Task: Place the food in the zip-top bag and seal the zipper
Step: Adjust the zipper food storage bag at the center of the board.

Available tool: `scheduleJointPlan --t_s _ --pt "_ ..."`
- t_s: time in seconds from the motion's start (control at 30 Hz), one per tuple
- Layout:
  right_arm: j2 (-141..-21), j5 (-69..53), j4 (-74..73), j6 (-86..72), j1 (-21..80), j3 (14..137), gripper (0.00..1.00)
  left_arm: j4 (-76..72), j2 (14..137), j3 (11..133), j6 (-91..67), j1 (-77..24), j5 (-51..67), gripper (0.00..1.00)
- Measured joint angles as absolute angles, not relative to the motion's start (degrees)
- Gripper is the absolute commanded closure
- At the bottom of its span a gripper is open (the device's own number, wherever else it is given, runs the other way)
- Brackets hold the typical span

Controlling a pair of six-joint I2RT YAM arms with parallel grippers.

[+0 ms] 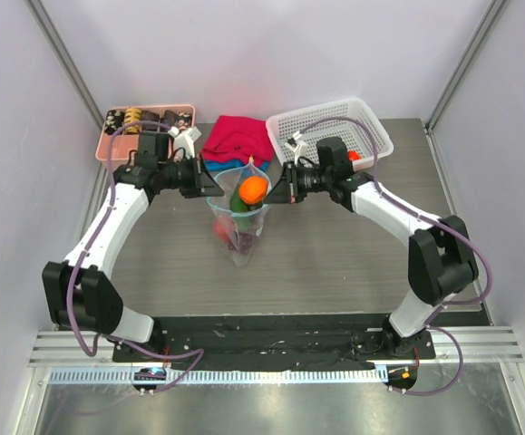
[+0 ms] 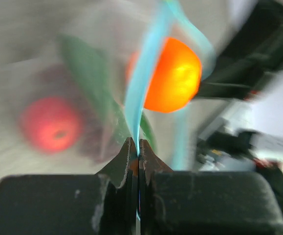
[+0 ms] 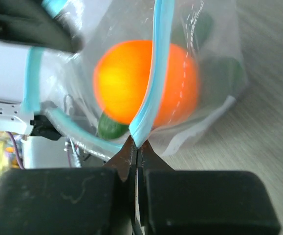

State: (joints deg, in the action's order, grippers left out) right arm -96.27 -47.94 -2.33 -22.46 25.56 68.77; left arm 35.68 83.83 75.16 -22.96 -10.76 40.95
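Bag (image 1: 241,227) held up at mid table (image 1: 335,263) between both arms; mouth up & part open, lower end pointing to near edge; contact w/ table can't be told. L gripper (image 2: 138,149) pressed together on zipper (image 2: 142,88) at bag's left side; R gripper (image 3: 136,147) likewise pinched on zipper at right side. Orange (image 1: 252,188) seen at mouth level inside bag; green piece (image 1: 238,205) just below it; tomato (image 2: 50,123) & dark bits lower down, blurred. Pink tray (image 1: 108,145) at far left; red cloth (image 1: 239,136) behind bag; white basket (image 1: 371,127) at far right, small red item (image 1: 354,155) inside.
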Motion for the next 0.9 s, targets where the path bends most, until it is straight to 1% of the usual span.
scheduleJointPlan --t_s 0.17,0.3,0.47,0.5,0.57,0.6,0.67,0.7,0.8,0.9 --pt "-90.32 -46.3 -9.61 -16.16 26.24 73.21 0.99 39.38 79.46 77.25 -17.58 -11.31 29.08 1.0" --pt "-87.13 -45.76 -12.12 -13.13 28.12 74.5 0.99 40.88 77.67 78.67 -15.25 -13.85 26.39 1.0" --pt "-87.24 -45.76 -14.46 -11.18 29.54 74.13 0.99 42.81 77.34 78.65 -12.69 -17.54 23.97 1.0" --pt "-87.53 -45.8 -14.66 -11.03 29.52 74.02 0.84 43.51 77.41 78.65 -12.25 -17.96 23.68 1.0" --pt "-88.6 -45.95 -15.25 -10.79 29.28 73.91 0.64 44.6 77.78 78.65 -11.53 -18.28 23.11 1.0" --pt "-89.34 -46.24 -15.33 -10.81 28.97 73.89 0.5 44.91 78.04 78.65 -11.44 -18.26 22.68 1.0" --pt "-90.63 -47.05 -15.44 -11.51 27.77 73.89 0.42 44.95 78.43 78.5 -11.35 -18.26 22.02 1.0" --pt "-91.29 -47.81 -15.46 -11.57 26.72 73.93 0.33 44.93 78.56 78.39 -11.33 -18.26 21.82 1.0" --pt "-93.73 -49.21 -15.92 -12.4 21.54 75.57 0.25 44.47 78.59 77.38 -11.27 -18.26 21.58 1.0" --pt "-96.47 -49.15 -16.38 -12.32 15.57 80.27 0.21 43.97 78.59 76.09 -11.27 -18.26 21.58 1.0"
